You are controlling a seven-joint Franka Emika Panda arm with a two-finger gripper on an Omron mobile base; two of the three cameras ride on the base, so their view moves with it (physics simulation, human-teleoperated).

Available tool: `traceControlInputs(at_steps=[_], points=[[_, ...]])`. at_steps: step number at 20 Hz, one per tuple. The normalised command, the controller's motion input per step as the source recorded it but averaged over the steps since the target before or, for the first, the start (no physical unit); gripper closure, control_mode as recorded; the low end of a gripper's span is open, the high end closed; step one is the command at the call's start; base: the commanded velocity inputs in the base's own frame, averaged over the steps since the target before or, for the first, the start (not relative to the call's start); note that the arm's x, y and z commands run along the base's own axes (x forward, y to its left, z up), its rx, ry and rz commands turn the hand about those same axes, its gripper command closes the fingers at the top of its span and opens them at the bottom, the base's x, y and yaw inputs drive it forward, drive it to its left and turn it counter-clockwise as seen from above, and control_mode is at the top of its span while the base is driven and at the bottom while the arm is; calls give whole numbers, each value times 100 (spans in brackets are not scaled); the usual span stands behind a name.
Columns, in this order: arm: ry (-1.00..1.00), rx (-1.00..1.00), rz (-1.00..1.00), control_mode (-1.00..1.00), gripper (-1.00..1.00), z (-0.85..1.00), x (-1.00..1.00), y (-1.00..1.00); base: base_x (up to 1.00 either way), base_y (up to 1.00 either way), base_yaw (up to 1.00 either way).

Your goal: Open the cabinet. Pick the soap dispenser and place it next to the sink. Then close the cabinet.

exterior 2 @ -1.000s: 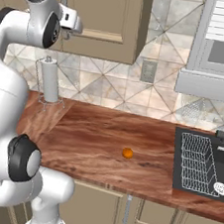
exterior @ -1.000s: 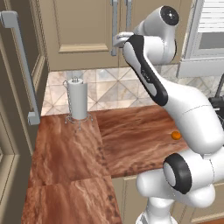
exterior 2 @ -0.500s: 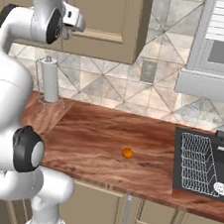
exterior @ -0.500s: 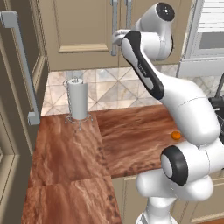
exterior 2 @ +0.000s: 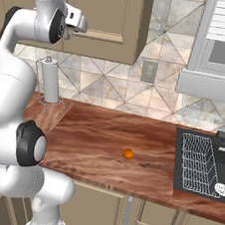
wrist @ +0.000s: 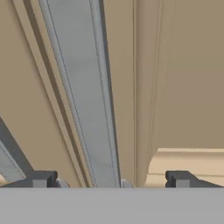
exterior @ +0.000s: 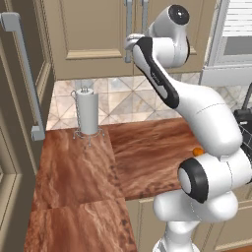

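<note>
The claw [wrist: 107, 180] is open, its two tips spread either side of a grey bar handle [wrist: 83, 96] on the beige cabinet [exterior: 88, 34] — doors shut. Below the cabinet, a paper towel roll [exterior: 88, 112] stands on the wooden countertop [exterior 2: 132, 132]; the sink [exterior 2: 203, 164] lies far right of it — an orange ball [exterior 2: 127, 153] between.

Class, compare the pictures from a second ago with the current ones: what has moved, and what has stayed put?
The gripper has moved closer to the cabinet, its jaws open astride the grey bar handle without closing on it. The doors remain shut; the paper towel roll and orange ball have not moved.
</note>
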Motion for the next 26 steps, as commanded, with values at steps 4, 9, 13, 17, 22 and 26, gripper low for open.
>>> traceControlInputs(at_steps=[4,9,13,17,22,26], points=[[0,0,-4,-100,-100,-16,34,0,0,0,0],[-6,0,-5,-100,-100,-25,34,0,0,0,0],[-18,0,-5,-100,-100,-48,38,0,0,0,0],[-24,0,-4,-100,-100,-55,40,0,0,0,0],[-20,0,-3,-100,-100,-46,43,0,0,0,0],[-5,0,-1,-100,-100,-12,20,0,0,0,0]])
